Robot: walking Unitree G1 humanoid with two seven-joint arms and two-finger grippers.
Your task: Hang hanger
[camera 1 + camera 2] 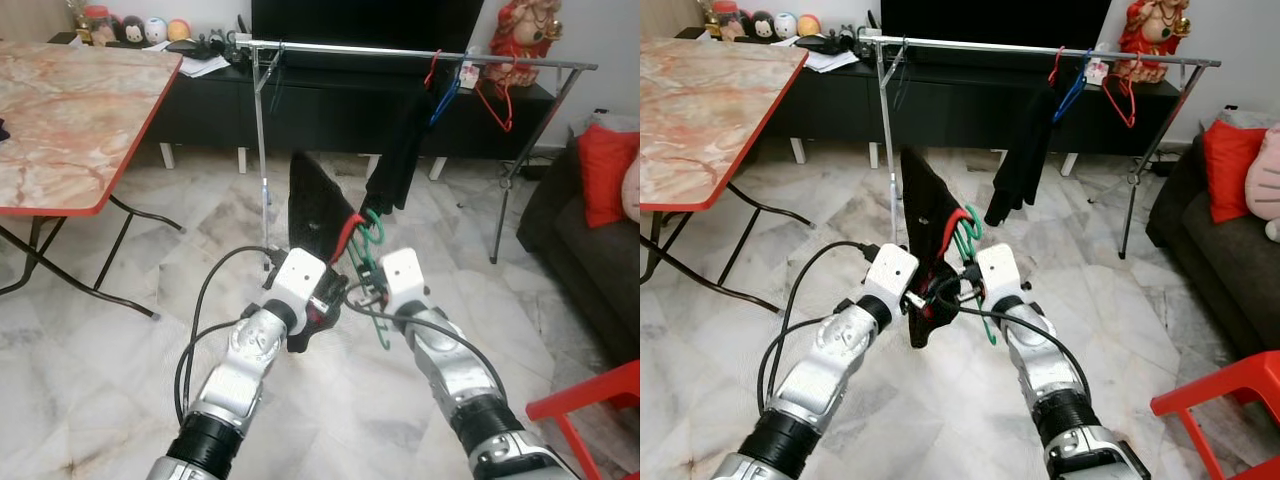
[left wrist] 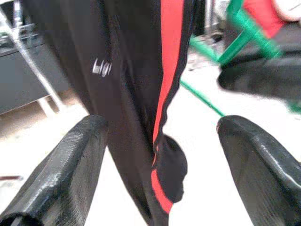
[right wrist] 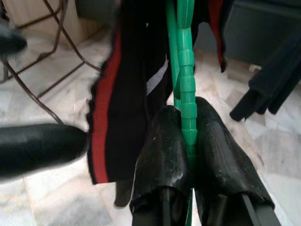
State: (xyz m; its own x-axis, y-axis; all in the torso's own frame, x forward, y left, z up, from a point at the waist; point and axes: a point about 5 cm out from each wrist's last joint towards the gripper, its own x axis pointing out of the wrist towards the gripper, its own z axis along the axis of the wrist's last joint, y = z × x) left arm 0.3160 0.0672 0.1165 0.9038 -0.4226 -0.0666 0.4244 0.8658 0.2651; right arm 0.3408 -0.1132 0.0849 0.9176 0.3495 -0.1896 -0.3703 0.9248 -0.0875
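Note:
A green plastic hanger (image 3: 186, 70) carries a black garment with a red stripe (image 1: 315, 205). My right gripper (image 3: 184, 113) is shut on the hanger's stem just below the hook and holds it up in front of me. Beside it, my left gripper (image 2: 162, 127) is open, its fingers (image 2: 75, 160) on either side of the garment's lower edge (image 2: 164, 183) without pressing it. Farther off stands a metal clothes rail (image 1: 350, 48). It holds a dark garment (image 1: 400, 150), a blue hanger (image 1: 445, 95) and a red hanger (image 1: 497, 100).
A marble-topped folding table with a red edge (image 1: 60, 120) stands at the left. A low black TV cabinet (image 1: 330, 105) runs behind the rail. A dark sofa with a red cushion (image 1: 605, 170) is at the right, and a red chair (image 1: 600, 400) is near my right arm.

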